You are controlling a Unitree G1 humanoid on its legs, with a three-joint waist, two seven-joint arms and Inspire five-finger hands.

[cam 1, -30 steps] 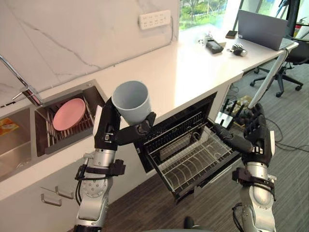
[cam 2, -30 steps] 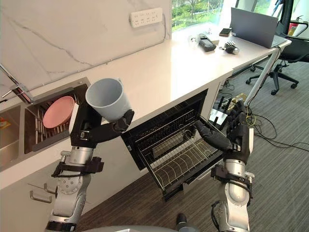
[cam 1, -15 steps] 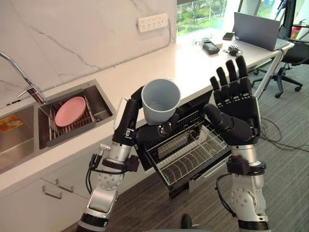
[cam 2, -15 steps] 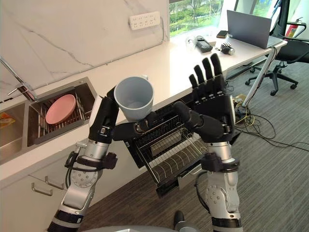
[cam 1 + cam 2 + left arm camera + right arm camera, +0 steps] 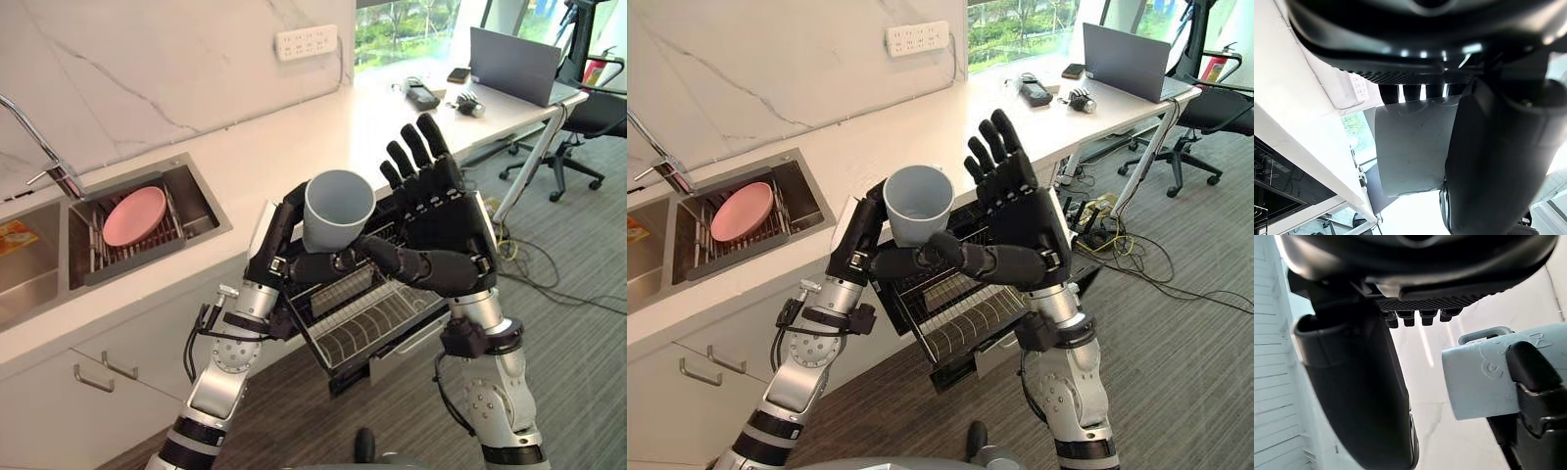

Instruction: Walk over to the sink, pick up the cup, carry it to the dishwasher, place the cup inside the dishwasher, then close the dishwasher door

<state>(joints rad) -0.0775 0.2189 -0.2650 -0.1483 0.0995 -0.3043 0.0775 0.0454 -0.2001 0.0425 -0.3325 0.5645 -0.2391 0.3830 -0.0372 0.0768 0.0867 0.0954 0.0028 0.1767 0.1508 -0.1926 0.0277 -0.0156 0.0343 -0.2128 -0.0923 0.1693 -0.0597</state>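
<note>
A pale blue-grey cup (image 5: 338, 209) is held upright in front of me, mouth up, above the open dishwasher (image 5: 364, 315) and its pulled-out wire rack (image 5: 955, 318). My left hand (image 5: 282, 253) is shut on the cup, with its fingers round the cup's far side and its thumb at the base; the left wrist view shows the cup wall (image 5: 1410, 147) against the fingers. My right hand (image 5: 443, 213) stands close beside the cup on the right, open, with straight fingers pointing up and the thumb reaching under the cup's base. The right wrist view shows the cup (image 5: 1476, 382) just past that thumb.
The sink (image 5: 201, 201) at the left holds a pink plate (image 5: 133, 215) on a rack, with a tap (image 5: 44, 152) behind it. The white counter (image 5: 294, 137) runs back to a laptop (image 5: 514, 64) and small items. An office chair (image 5: 598, 113) stands at the far right.
My right hand has come up from beside the dishwasher rack to stand open next to the cup. My left hand has carried the cup rightward over the rack. The camera has shifted too.
</note>
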